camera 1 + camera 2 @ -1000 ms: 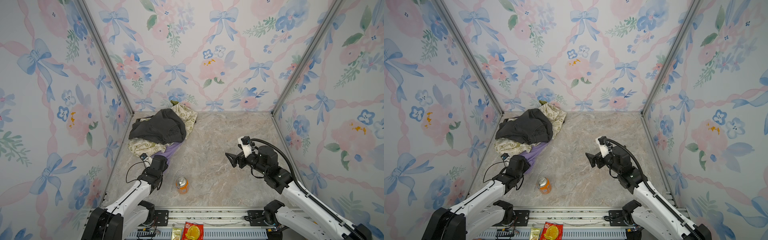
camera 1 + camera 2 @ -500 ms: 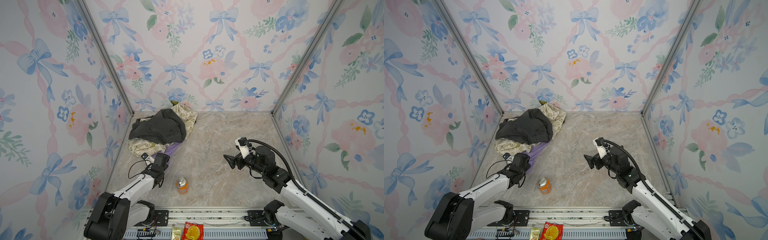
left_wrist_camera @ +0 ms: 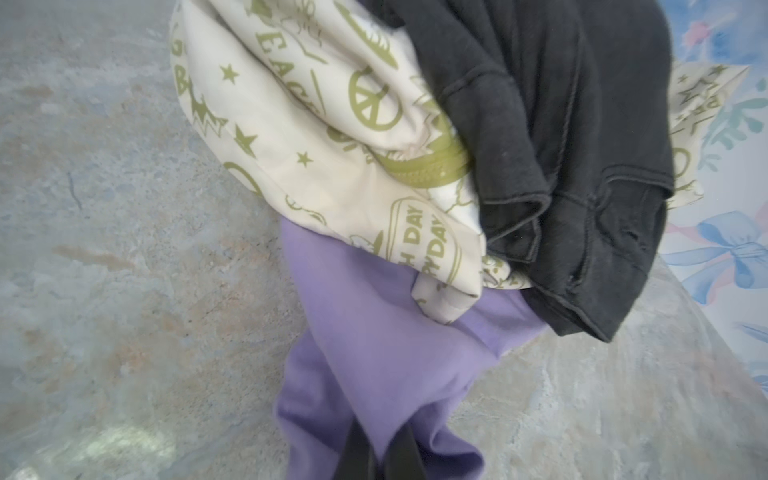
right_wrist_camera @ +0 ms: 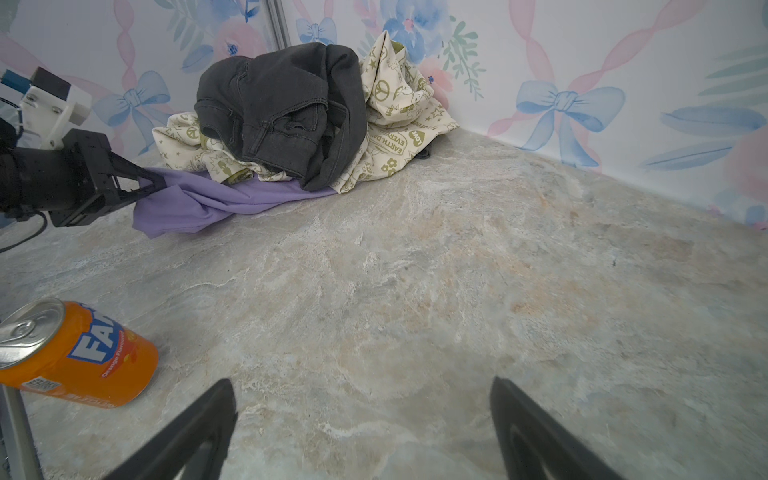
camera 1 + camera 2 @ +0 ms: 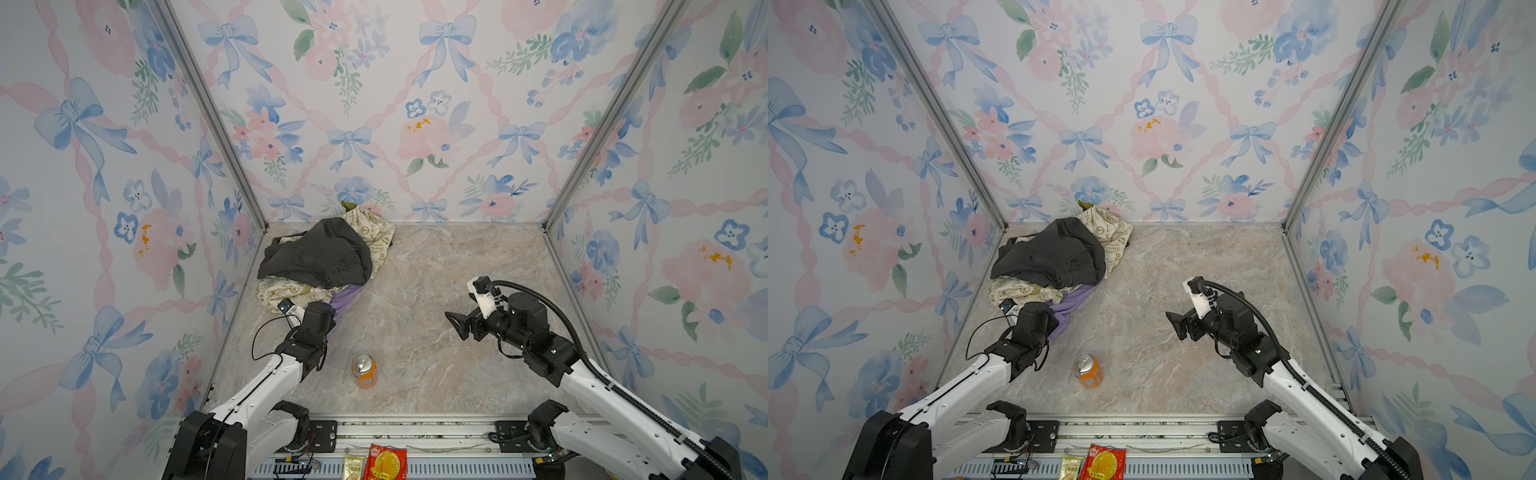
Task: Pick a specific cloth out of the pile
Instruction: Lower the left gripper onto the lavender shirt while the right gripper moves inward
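Note:
The pile [image 5: 324, 257] lies in the back left corner, with a charcoal garment on top of a cream cloth with olive prints [image 5: 374, 232]. The lilac-purple cloth [image 5: 349, 297] [image 5: 1075, 301] [image 4: 232, 199] sticks out from under the pile's near side, lying on the floor. My left gripper [image 5: 333, 319] [image 3: 380, 449] [image 4: 156, 185] is shut on the near edge of this cloth [image 3: 374, 353], with a fold pinched between its dark fingers. My right gripper [image 5: 453, 326] [image 5: 1173, 326] [image 4: 361, 386] hovers open over bare floor on the right, pointing toward the pile, nothing between its fingers.
An orange soda can [image 5: 363, 370] [image 5: 1088, 370] [image 4: 79, 357] stands on the marble floor near the front, between the two arms. Flowered walls close in three sides. Snack packets [image 5: 384, 463] lie on the front rail.
My left gripper's jaws have closed onto the purple cloth's edge. The right gripper has drifted slightly left and stayed open.

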`<state>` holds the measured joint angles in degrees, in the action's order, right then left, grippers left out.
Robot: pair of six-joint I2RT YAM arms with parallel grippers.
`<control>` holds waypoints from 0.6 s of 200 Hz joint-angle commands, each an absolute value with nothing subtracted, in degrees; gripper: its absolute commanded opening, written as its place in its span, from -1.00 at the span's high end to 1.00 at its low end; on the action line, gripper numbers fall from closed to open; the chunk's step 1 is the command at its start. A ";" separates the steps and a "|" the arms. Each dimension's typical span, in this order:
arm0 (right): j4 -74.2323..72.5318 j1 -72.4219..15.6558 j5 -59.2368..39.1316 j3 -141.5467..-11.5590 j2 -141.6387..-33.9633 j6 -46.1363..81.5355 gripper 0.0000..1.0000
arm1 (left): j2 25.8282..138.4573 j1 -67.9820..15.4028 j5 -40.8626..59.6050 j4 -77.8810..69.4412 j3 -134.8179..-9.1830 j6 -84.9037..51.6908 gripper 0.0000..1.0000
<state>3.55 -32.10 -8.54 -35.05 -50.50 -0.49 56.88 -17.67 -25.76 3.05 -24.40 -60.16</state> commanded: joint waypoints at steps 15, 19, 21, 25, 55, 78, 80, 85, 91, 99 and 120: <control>4.31 -33.01 -8.08 -36.67 -50.36 -1.04 -0.94 | 52.08 -18.02 -27.16 2.91 -28.10 -56.33 1.00; 4.26 -33.07 -8.03 -36.69 -50.28 -1.04 -0.94 | 51.64 -18.02 -27.26 2.81 -28.55 -55.96 1.00; 4.23 -33.05 -8.05 -36.62 -50.27 -0.96 -0.94 | 51.47 -18.06 -27.32 2.88 -28.78 -55.80 1.00; 4.22 -33.06 -8.07 -36.57 -50.19 -0.94 -0.94 | 51.05 -18.09 -27.46 2.87 -29.18 -55.46 1.00; 4.13 -33.20 -7.97 -36.59 -49.97 -0.76 -0.94 | 49.19 -18.02 -28.13 2.81 -32.86 -51.90 1.00; 4.22 -33.22 -7.93 -36.58 -50.01 -0.65 -0.94 | 48.31 -18.04 -27.78 2.77 -35.86 -49.70 1.00; 4.22 -33.27 -7.94 -36.59 -50.01 -0.69 -0.94 | 48.11 -18.02 -27.77 2.80 -36.10 -49.52 1.00; 4.22 -33.32 -7.94 -36.63 -49.97 -0.64 -0.94 | 47.96 -18.02 -27.70 2.79 -36.70 -49.26 1.00; 4.27 -33.34 -7.98 -36.60 -49.92 -0.64 -0.94 | 47.67 -18.02 -27.75 2.77 -37.34 -48.62 1.00; 4.23 -33.31 -7.83 -36.58 -49.92 -0.67 -0.94 | 47.49 -18.04 -27.77 2.77 -38.17 -47.89 1.00; 4.22 -33.40 -7.73 -36.74 -49.92 -0.63 -0.94 | 46.67 -18.03 -27.47 2.81 -40.82 -46.17 1.00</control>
